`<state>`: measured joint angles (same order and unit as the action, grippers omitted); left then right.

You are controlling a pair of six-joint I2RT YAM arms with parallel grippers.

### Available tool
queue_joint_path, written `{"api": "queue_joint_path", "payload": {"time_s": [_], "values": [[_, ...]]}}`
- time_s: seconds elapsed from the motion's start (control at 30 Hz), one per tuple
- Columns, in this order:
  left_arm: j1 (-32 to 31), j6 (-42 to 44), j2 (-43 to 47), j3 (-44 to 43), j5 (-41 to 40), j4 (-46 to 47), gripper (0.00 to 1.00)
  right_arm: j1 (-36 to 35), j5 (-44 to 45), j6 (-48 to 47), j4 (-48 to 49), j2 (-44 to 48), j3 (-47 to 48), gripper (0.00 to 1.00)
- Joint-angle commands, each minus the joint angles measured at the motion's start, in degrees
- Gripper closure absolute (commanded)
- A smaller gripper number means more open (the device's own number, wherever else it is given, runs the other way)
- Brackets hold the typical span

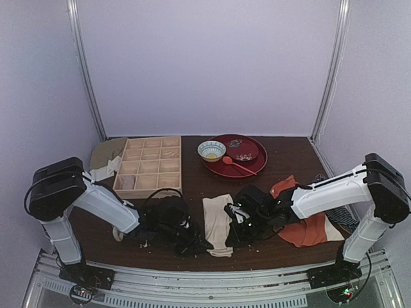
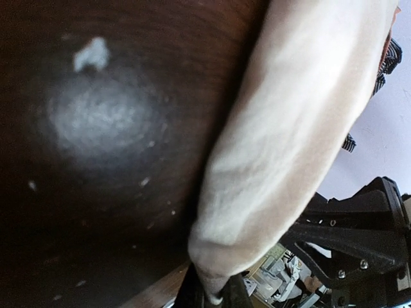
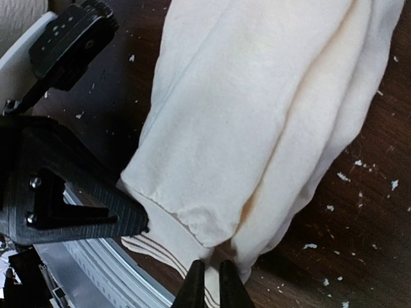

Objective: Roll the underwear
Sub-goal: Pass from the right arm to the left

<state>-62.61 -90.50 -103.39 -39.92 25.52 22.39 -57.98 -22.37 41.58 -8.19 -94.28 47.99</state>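
Observation:
The underwear (image 1: pixel 217 223) is cream fabric folded into a long narrow strip, lying lengthways near the table's front edge. My left gripper (image 1: pixel 204 246) is at the strip's near left corner. In the left wrist view it (image 2: pixel 215 294) is shut on a pinch of the underwear (image 2: pixel 302 128). My right gripper (image 1: pixel 233 239) is at the near right side. In the right wrist view it (image 3: pixel 210 283) is shut on the striped hem of the underwear (image 3: pixel 257 115). Both grippers stand close together at the same near end.
A wooden compartment box (image 1: pixel 149 165) stands at the back left. A red tray (image 1: pixel 253 168) behind the strip holds a bowl (image 1: pixel 211 150) and a red spoon (image 1: pixel 236 165). An orange-red garment (image 1: pixel 308 231) and a dark striped cloth (image 1: pixel 343 215) lie under the right arm.

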Motion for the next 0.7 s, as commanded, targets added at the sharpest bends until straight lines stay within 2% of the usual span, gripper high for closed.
{"api": "queue_joint_path", "payload": {"time_s": [0.0,0.1,0.3,0.43,0.57,0.67], "values": [[1.98,-3.05,0.39,-0.94,2.97,-1.49,1.0,-0.13,2.21,-2.6,-1.86,3.36,-1.01,0.9],[3.3,-3.37,0.62,-1.32,4.81,-3.11,1.0,-0.12,3.34,-4.6,-2.14,5.54,-1.03,0.82],[5.66,-0.35,2.23,-5.1,8.93,-10.88,1.0,-1.03,9.46,-11.54,-2.1,10.62,-1.93,0.77],[7.92,0.31,2.88,-7.18,12.47,-13.43,1.0,-3.98,16.07,-19.23,2.49,14.62,-5.56,0.75],[9.94,1.02,3.15,-8.09,15.22,-16.49,1.0,-9.12,24.86,-27.57,4.1,15.44,-7.15,0.73],[10.52,0.1,2.61,-8.05,17.12,-15.54,1.0,-12.99,31.28,-31.78,6.8,15.56,-8.64,0.68]]}}
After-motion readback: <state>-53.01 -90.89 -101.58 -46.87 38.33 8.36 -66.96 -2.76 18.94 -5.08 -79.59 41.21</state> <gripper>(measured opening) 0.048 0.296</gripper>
